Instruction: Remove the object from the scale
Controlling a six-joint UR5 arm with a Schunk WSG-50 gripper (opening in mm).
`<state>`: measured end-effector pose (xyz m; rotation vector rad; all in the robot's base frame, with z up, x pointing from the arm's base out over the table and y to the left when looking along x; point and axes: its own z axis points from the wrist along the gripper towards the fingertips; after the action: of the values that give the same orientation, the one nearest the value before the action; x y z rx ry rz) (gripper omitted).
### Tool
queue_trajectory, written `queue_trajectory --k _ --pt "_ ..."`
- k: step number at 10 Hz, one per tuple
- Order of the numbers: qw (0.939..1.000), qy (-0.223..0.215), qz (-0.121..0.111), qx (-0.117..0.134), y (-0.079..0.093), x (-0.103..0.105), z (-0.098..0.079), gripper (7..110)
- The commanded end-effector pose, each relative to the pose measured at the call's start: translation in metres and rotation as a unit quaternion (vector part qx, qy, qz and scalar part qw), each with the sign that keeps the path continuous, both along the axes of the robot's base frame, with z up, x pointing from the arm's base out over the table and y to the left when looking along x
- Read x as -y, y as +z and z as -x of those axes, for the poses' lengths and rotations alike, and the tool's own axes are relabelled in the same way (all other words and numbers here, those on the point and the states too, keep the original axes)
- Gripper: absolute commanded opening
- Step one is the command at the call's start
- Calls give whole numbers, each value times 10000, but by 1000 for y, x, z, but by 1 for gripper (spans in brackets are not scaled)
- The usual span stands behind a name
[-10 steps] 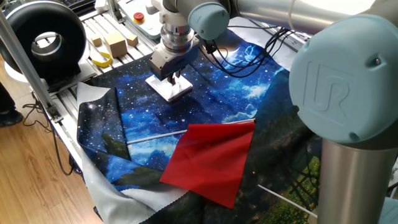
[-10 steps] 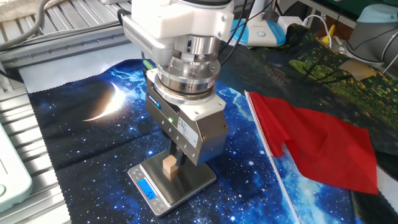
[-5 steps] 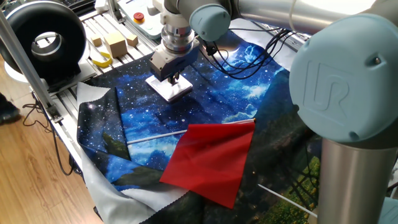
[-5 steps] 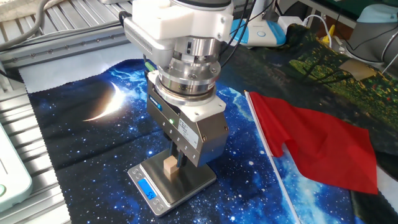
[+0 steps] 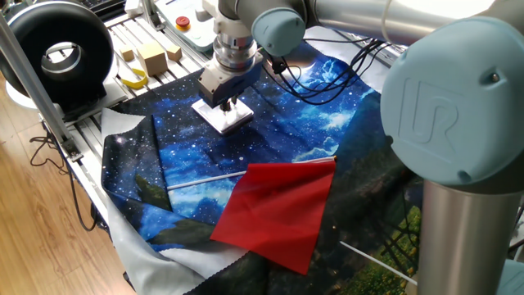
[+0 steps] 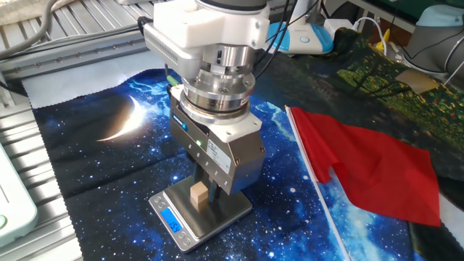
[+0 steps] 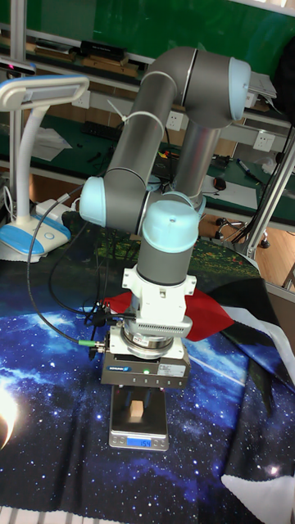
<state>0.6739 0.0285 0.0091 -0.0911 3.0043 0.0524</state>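
While the gripper (image 6: 204,199) is hanging directly over the scale (image 6: 226,212), the cube (image 6: 196,196) is sitting on the platter between its parted fingers, nothing gripped; one finger is standing just beside the cube.

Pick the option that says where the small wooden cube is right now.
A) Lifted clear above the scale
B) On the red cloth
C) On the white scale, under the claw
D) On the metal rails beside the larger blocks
C: the small wooden cube sits on the white scale, right by the fingers of the claw that is lowered over it.
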Motion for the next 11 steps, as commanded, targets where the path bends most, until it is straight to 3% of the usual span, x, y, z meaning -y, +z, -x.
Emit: queue_trajectory --k 1,6,11 --pt "9999 150 -26 65 0 3 -3 44" --pt "9999 34 -65 123 10 0 -12 44" --pt "9995 -35 -120 289 10 -3 -20 44"
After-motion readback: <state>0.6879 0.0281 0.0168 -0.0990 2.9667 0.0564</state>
